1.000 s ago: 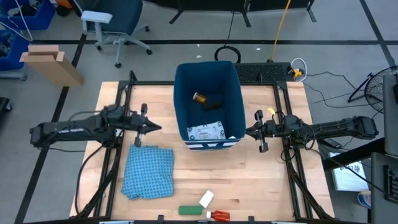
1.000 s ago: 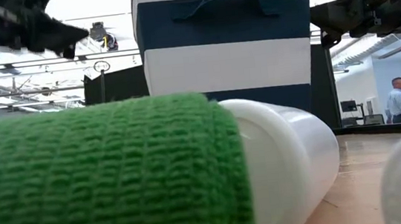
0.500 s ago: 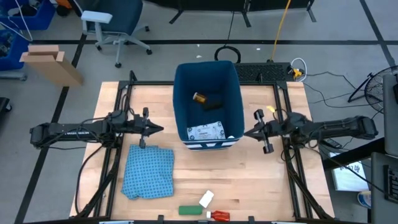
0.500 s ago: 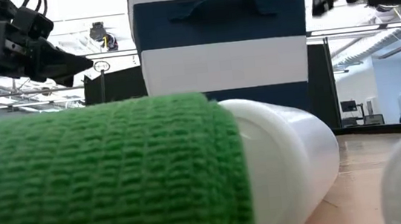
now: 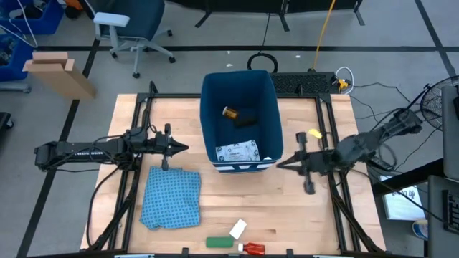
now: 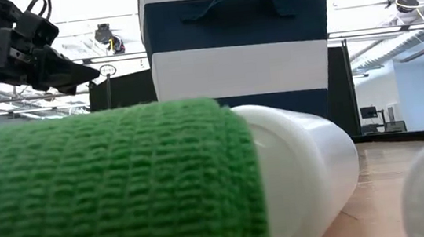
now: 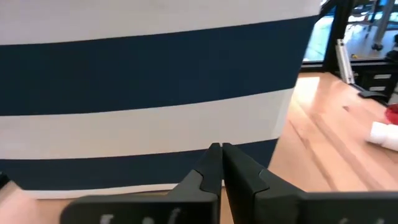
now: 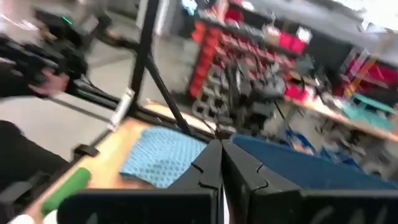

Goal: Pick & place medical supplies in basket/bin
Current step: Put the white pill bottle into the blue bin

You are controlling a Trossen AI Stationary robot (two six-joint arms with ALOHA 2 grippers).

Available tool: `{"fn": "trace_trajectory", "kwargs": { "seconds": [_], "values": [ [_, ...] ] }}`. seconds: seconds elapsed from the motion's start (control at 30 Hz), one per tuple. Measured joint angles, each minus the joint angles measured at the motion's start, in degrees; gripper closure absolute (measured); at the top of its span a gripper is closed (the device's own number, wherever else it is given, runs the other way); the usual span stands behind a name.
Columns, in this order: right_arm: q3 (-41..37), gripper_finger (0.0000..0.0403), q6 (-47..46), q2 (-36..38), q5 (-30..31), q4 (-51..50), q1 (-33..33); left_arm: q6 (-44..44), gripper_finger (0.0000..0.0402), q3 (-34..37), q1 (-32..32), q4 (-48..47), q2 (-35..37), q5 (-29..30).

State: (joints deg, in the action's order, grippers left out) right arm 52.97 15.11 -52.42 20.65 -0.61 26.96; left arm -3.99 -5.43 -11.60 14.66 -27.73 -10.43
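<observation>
Table [image 5: 301, 215] light wood; blue cloth [image 5: 172, 198] near front.

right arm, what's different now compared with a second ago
The right gripper has swung toward the table's near edge and now sits beside the bin's striped end; its arm bends back at an angle, and it has left the low view. The left gripper crept slightly toward the bin, then held. Both are shut and empty. The bin's contents, the blue cloth and the green roll stayed put.
</observation>
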Motion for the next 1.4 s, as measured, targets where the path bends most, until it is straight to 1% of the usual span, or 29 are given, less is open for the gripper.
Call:
{"fn": "trace_trajectory", "kwargs": {
  "seconds": [0.07, 0.13, 0.27, 0.4, 0.5, 0.57, 0.67, 0.73, 0.83, 0.9, 1.0, 1.1, 1.3, 1.4],
  "values": [
    [2.40, 0.0383, -1.85, -4.95, 0.16, -0.47, -0.42, -0.40, 0.0377, 0.00, 0.00, -0.02, 0.00, 0.67],
    [5.00, 0.0355, -4.73, -9.78, -2.80, -1.66, -1.30, -0.60, 0.0374, 0.00, 0.00, 0.00, 0.00, 1.03],
    [9.07, 0.0276, -6.86, -18.99, -10.80, -1.04, -1.98, -0.43, 0.0370, 0.00, 0.00, -0.01, 0.00, 1.54],
    [11.51, 0.0197, -6.89, -26.38, -15.71, -0.97, -1.99, 0.03, 0.0369, 0.00, 0.01, -0.09, 0.00, 1.59],
    [11.94, 0.0155, -8.54, -30.53, -17.58, -0.54, -1.99, 0.03, 0.0369, 0.00, 0.01, -0.56, 0.00, 1.60],
    [11.94, 0.0137, -10.33, -33.21, -17.73, -0.06, -2.17, 0.03, 0.0369, -0.02, 0.00, -0.97, 0.00, 1.61],
    [11.95, 0.0123, -12.61, -37.48, -18.14, 0.47, -2.85, 0.03, 0.0369, -0.02, 0.00, -1.79, 0.00, 1.64],
    [11.96, 0.0121, -13.44, -40.39, -21.36, 1.81, -3.33, 0.03, 0.0369, -0.02, 0.00, -2.29, 0.00, 1.76],
    [12.01, 0.0122, -12.84, -45.06, -27.55, 6.36, -3.28, 0.10, 0.0369, -0.02, 0.00, -3.14, -0.02, 2.01],
    [12.02, 0.0124, -11.95, -47.93, -29.83, 7.79, -2.85, 0.63, 0.0369, -0.02, 0.00, -3.44, 0.00, 2.01],
    [12.00, 0.0128, -10.26, -51.42, -29.86, 7.72, -2.42, 1.38, 0.0369, -0.02, 0.00, -3.54, 0.00, 2.01],
    [12.00, 0.0128, -8.65, -53.20, -29.75, 6.93, -1.68, 1.54, 0.0369, -0.02, 0.00, -4.45, -0.01, 2.01],
    [12.00, 0.0129, -5.77, -53.49, -29.95, 1.90, 0.62, 2.28, 0.0369, -0.02, 0.00, -5.55, -0.02, 1.98],
    [11.84, 0.0129, -4.74, -53.49, -29.65, 3.11, 1.04, 2.70, 0.0369, -0.02, 0.00, -5.54, -0.01, 1.98]
  ]
}}
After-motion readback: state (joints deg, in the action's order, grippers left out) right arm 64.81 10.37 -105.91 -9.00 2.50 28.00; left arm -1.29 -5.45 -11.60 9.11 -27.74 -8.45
